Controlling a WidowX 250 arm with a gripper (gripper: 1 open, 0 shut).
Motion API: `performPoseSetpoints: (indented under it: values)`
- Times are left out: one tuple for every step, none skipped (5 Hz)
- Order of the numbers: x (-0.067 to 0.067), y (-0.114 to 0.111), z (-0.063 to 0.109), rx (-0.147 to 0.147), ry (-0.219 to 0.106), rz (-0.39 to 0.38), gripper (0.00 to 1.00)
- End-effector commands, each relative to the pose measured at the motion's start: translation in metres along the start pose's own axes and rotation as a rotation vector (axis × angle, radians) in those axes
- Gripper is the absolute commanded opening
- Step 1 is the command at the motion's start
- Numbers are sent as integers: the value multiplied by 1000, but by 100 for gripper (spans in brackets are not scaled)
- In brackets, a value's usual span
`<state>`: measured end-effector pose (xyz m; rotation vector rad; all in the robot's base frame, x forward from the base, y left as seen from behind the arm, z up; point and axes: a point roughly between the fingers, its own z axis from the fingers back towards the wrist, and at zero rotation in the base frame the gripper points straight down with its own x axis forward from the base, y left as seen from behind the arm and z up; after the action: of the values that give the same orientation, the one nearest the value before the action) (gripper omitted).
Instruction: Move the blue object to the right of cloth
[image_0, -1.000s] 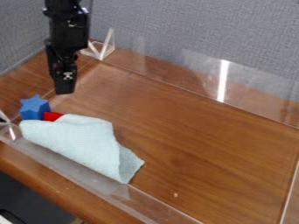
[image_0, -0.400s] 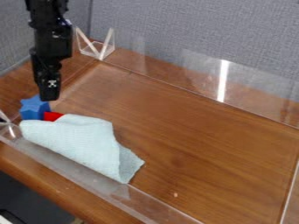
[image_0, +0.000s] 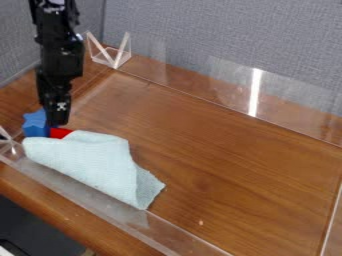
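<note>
The cloth (image_0: 96, 165) lies nearest the camera, a pale aqua rumpled towel in a roughly triangular fold. Its long axis runs from a broad end at the left, almost under the jaws, down to a point at the lower right, close to the clear front wall (image_0: 147, 225) of the bench (image_0: 227, 140). That wall and a taller clear panel (image_0: 281, 95) at the far right edge fence the wooden surface like a shallow tray; inside it lie only the cloth, the blue object and a small red piece.

Just behind the cloth's upper left corner sits the blue object (image_0: 32, 123), a small chunky block directly below and slightly left of the jaws. It is too small and too compact for a long axis or heading to be made out. The red piece (image_0: 58, 131) sits just beside it on the right, against the cloth's edge; whether the two touch cannot be told.

The gripper (image_0: 55, 104) hangs from a black arm, pointing straight down with the jaws released and spread, holding nothing, tips just above the blue object and red piece.

To the right of the jaws and beyond the cloth, the wood is bare across most of the bench, as far as the clear panel. Behind stands a grey fabric backdrop (image_0: 227, 30).
</note>
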<state>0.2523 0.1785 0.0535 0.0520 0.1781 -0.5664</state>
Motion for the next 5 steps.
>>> performPoseSetpoints:
  values:
    - [-6, 4, 1, 22, 0, 28, 100]
    - [-6, 3, -5, 14, 6, 34, 100]
    - [-7, 3, -4, 15, 1, 33, 0]
    - [-9, 1, 2, 22, -10, 31, 0]
    - [-11, 0, 7, 30, -21, 28, 0]
